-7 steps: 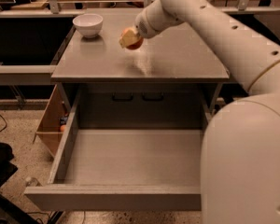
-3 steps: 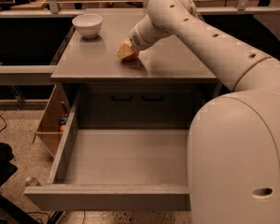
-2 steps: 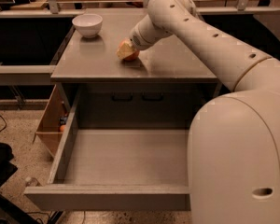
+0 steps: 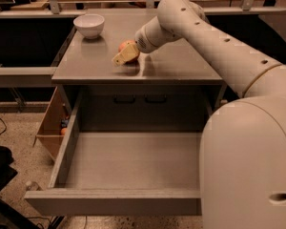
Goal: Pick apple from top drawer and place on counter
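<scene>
gripper [image 4: 126, 53] low over the counter [image 4: 176, 63] at the apple [image 4: 125, 45]; whether it clamps it, cannot tell

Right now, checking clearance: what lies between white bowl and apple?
Only bare counter separates white bowl and apple in the camera view; the pincer is at the apple.

The tool [image 4: 125, 56] hangs at the apple [image 4: 126, 45] on the counter [image 4: 174, 65].
</scene>
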Tool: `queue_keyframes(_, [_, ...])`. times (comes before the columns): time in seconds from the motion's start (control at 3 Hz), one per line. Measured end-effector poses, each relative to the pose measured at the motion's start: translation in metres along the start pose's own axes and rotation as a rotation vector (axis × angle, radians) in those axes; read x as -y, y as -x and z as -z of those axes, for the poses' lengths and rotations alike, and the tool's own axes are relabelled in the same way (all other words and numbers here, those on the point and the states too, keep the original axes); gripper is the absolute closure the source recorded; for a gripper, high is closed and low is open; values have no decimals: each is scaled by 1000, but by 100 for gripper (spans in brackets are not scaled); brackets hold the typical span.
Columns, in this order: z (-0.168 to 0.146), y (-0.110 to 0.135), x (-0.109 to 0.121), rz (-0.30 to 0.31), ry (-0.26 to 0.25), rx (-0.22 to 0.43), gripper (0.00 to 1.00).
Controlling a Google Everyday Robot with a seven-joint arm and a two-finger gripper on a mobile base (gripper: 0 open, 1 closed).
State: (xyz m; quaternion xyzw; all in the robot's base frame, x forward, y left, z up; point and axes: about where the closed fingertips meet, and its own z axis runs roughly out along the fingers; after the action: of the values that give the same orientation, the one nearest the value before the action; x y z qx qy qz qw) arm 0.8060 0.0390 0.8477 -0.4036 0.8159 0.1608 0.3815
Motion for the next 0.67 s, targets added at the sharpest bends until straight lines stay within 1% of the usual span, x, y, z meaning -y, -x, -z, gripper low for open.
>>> queue_keyframes(0.33, [40,17,-14,62,20,21,0])
queue_keyframes(0.67, [96,22,-29,102,9,-10,0])
